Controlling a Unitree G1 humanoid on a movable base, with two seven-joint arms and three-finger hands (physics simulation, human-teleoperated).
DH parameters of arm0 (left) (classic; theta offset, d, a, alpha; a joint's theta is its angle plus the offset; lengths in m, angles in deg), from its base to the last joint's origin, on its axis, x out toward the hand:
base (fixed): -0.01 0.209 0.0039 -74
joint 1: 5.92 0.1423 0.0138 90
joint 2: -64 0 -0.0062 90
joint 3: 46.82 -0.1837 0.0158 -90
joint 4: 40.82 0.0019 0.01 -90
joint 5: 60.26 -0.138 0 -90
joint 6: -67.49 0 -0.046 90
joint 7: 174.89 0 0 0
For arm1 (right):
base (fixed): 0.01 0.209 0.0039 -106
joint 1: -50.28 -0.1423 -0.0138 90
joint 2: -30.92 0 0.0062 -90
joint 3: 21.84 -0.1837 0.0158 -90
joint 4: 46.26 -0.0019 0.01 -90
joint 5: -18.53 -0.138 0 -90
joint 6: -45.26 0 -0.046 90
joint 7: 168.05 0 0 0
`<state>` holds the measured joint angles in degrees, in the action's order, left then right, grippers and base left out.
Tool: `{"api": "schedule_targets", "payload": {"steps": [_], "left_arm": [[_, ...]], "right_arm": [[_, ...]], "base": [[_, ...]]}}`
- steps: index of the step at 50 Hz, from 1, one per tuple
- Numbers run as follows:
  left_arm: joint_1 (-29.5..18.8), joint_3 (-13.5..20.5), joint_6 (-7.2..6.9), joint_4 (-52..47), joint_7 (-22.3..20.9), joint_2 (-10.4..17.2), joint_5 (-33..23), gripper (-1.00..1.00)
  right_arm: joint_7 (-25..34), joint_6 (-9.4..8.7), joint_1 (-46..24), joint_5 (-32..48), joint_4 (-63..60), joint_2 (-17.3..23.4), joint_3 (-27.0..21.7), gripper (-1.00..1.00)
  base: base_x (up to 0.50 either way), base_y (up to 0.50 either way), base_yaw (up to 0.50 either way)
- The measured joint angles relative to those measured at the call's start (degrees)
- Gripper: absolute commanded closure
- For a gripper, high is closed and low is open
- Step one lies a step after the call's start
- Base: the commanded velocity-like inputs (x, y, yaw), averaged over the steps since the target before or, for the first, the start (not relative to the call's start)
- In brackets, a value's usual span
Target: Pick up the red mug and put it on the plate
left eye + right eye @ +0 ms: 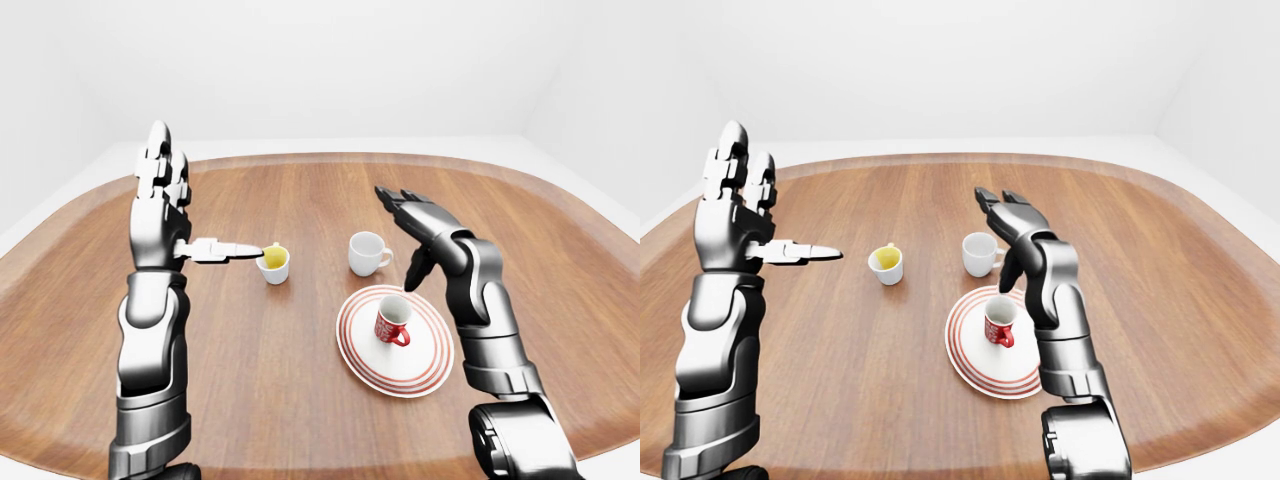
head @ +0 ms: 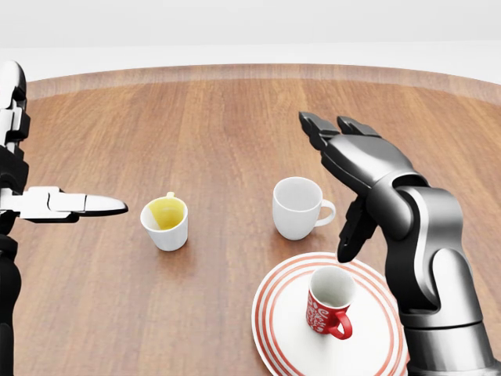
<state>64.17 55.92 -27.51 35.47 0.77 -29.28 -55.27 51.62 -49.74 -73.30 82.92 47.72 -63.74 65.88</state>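
The red mug [image 2: 329,305] stands upright on the white plate with red rings [image 2: 275,332], at the lower right of the head view, handle pointing right. My right hand [image 2: 344,160] is open and empty, raised above and beyond the plate, apart from the mug. My left hand [image 1: 170,205] is open and raised at the left, fingers up, thumb pointing toward the yellow-lined mug.
A white mug with a yellow inside [image 2: 166,222] and a plain white mug [image 2: 296,207] stand on the wooden table [image 2: 203,133] above the plate. The table's rounded edge curves across the top of the eye views.
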Motion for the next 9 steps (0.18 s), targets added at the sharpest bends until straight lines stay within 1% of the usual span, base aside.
{"api": "schedule_targets", "payload": {"steps": [9], "left_arm": [[0.09, 0.15, 0.00, -1.03, -0.06, 0.04, 0.04, -1.00]], "right_arm": [[-3.47, 0.00, -2.31, -5.52, -0.43, 0.73, -0.97, -1.00]], "base": [[0.00, 0.00, 0.00]]}}
